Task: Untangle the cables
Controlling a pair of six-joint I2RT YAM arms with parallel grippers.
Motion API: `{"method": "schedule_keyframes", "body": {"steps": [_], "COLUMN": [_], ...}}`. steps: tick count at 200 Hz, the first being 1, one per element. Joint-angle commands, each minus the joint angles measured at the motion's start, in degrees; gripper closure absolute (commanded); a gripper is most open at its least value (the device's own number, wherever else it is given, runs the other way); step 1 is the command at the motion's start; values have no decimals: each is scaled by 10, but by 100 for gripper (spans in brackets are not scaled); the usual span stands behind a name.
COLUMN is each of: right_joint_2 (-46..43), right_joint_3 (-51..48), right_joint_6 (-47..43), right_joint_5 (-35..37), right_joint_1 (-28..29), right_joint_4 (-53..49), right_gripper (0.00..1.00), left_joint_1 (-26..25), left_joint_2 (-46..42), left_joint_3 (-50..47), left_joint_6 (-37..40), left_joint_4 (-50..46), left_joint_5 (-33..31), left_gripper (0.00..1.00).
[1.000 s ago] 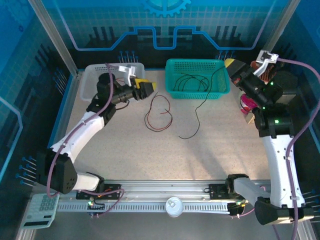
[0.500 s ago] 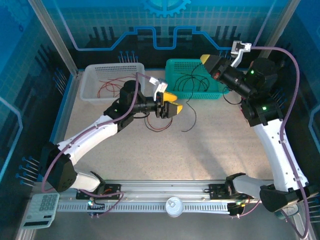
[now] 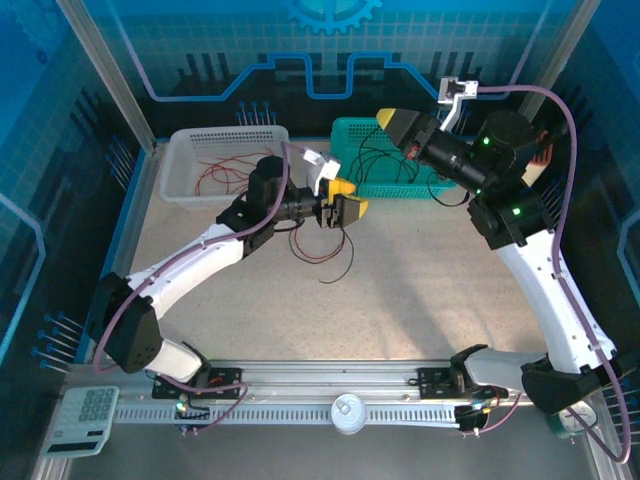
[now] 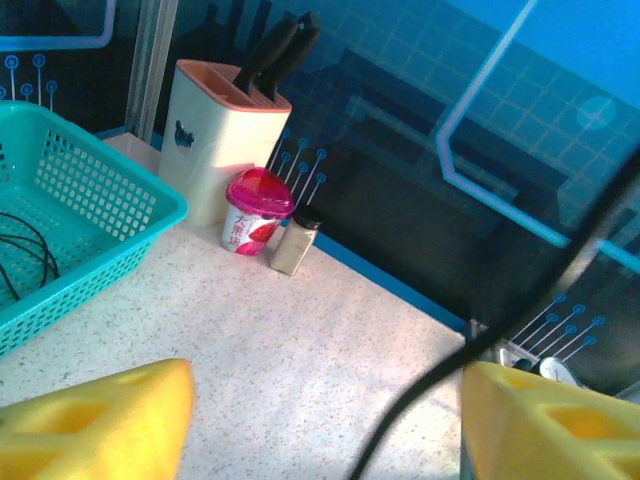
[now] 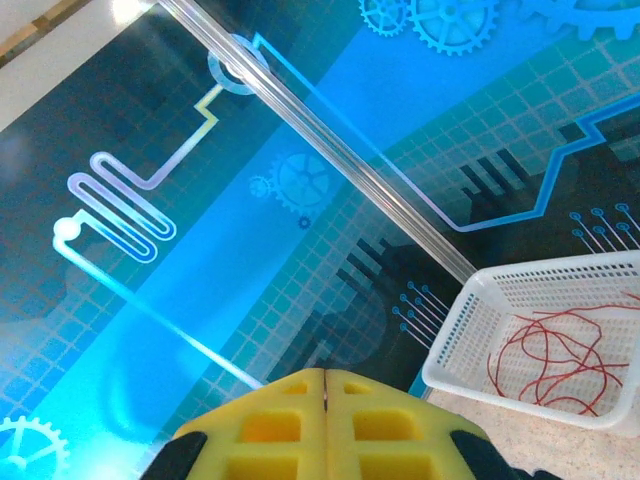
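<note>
My counter is a pale speckled surface across the middle of the top view. A white basket stands at its upper left and a teal basket at upper centre. Near the centre a red cable lies looped, and a black cable trails just right of it. In my left wrist view a knife block, a pink-lidded cup and a small shaker stand together at upper left.
</note>
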Motion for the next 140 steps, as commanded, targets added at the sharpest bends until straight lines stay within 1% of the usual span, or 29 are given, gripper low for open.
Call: {"method": "schedule_keyframes", "body": {"steps": [1, 23, 32, 53, 69, 102, 140], "right_joint_2": [-1, -7, -9, -15, -25, -60, -96], "right_joint_3": [20, 20, 19, 12, 0, -47, -100], "right_joint_6": [-6, -16, -19, -18, -14, -3, 13], "right_joint_5": [9, 19, 22, 24, 24, 25, 15], "right_joint_1": [9, 8, 7, -4, -19, -72, -128], "right_joint_4": [10, 1, -1, -1, 1, 1, 4], "right_gripper": [100, 100, 100, 100, 100, 100, 100], "left_joint_1": [-3, -3, -3, -3, -3, -1, 3], "left_joint_2": [12, 16, 15, 14, 8, -13, -35], "left_joint_3": [10, 2, -1, -1, -2, 0, -1], "left_joint_6": [-1, -10, -12, -16, -16, -11, -23], "left_joint_4": [26, 37, 41, 46, 46, 39, 59], "left_joint_5": [-3, 3, 5, 7, 5, -8, -20], "left_gripper": [42, 64, 69, 89, 100, 100, 100]}}
